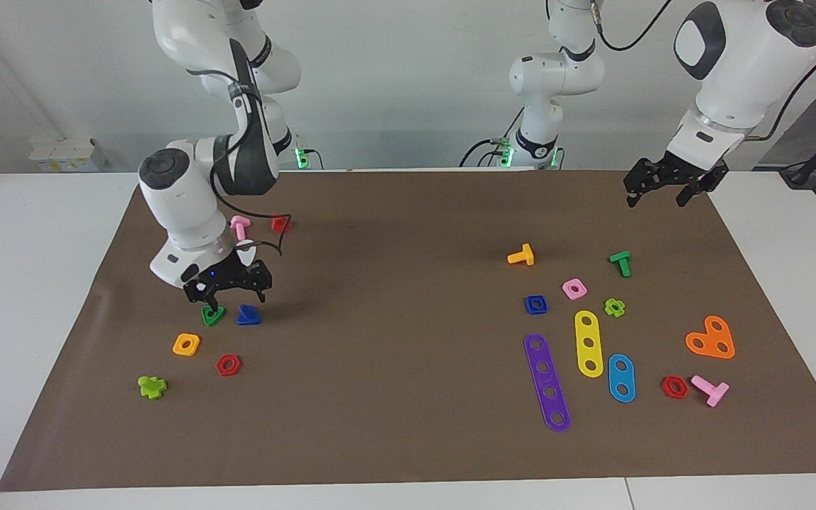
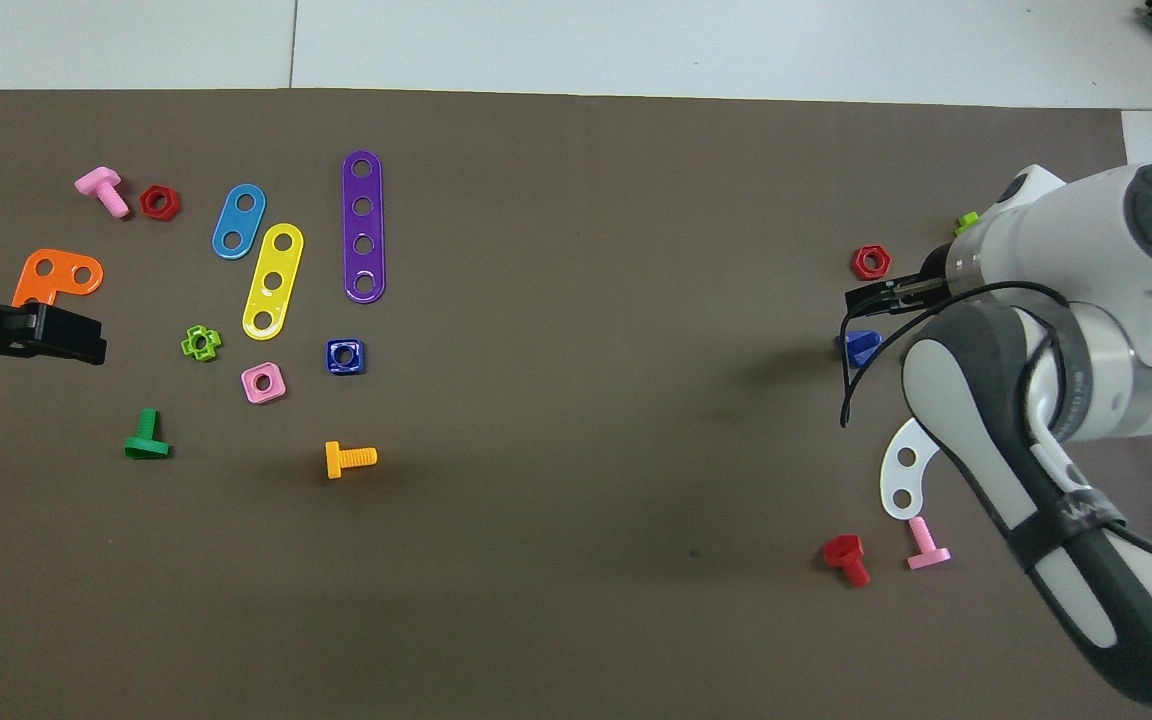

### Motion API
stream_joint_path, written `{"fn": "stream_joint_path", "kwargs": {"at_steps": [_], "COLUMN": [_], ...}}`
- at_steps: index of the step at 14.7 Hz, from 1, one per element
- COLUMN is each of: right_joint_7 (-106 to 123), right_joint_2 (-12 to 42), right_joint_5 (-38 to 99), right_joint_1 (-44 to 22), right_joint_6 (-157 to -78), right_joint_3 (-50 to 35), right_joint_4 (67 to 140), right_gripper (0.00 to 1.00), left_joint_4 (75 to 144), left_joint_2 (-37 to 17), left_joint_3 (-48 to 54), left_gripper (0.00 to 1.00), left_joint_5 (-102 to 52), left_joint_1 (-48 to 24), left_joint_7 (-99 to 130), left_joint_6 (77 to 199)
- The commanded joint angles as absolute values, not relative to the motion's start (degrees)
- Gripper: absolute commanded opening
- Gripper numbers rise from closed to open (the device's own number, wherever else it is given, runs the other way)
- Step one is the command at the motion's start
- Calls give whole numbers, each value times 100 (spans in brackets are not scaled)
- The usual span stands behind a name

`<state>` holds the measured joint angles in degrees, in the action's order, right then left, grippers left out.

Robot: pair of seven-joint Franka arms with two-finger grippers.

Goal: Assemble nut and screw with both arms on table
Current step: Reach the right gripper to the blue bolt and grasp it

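Brown mat (image 1: pixel 408 453) over white table (image 1: pixel 25 283), strewn with small bright plastic parts. Toward the right arm's end: screw (image 1: pixel 248 316), resting on the mat just beside green triangular nut (image 1: pixel 212 315). Toward the left arm's end: nut (image 1: pixel 535 304), lying flat near pink square nut (image 1: pixel 574 288).

Right gripper (image 1: pixel 236 301): hangs low over screw and green triangular nut, fingers spread, nothing held. Left gripper (image 1: pixel 656 202): waits over the mat's corner, jaws apart, empty.

Probably light, stiff, slick plastic, so apt to skid or twist under a pinch. Best taken by the flat triangular head, leaving the stem free; nut by two parallel edges, hole kept clear.
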<state>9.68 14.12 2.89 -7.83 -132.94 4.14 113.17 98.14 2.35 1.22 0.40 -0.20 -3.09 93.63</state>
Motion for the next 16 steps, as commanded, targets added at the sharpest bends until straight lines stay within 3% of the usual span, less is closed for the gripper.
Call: {"fn": "stream_joint_path", "kwargs": {"at_steps": [1,6,7,16], "right_joint_7": [1362,1810,1784,1828], "right_joint_2": [1353,1353,1362,1406], "right_joint_5": [413,413,413,589], "right_joint_1": [-703,-554,-554,-606], "right_joint_6": [-13727,-13913,-14000,-14107], "right_joint_3": [378,378,378,378], "right_joint_4": [11750,12032,12032,12138], "right_gripper": [90,51,48,44], "left_joint_4": [9879,9879,9879,9879], "left_joint_2": [272,272,272,272], "left_joint_3": [141,141,141,141], "left_gripper": [100,100,100,100], "left_joint_5": [132,132,132,132], "left_joint_1": [9,9,9,17], "left_joint_7": [-246,-246,-246,-246], "left_joint_6": [9448,9457,9448,9457]}}
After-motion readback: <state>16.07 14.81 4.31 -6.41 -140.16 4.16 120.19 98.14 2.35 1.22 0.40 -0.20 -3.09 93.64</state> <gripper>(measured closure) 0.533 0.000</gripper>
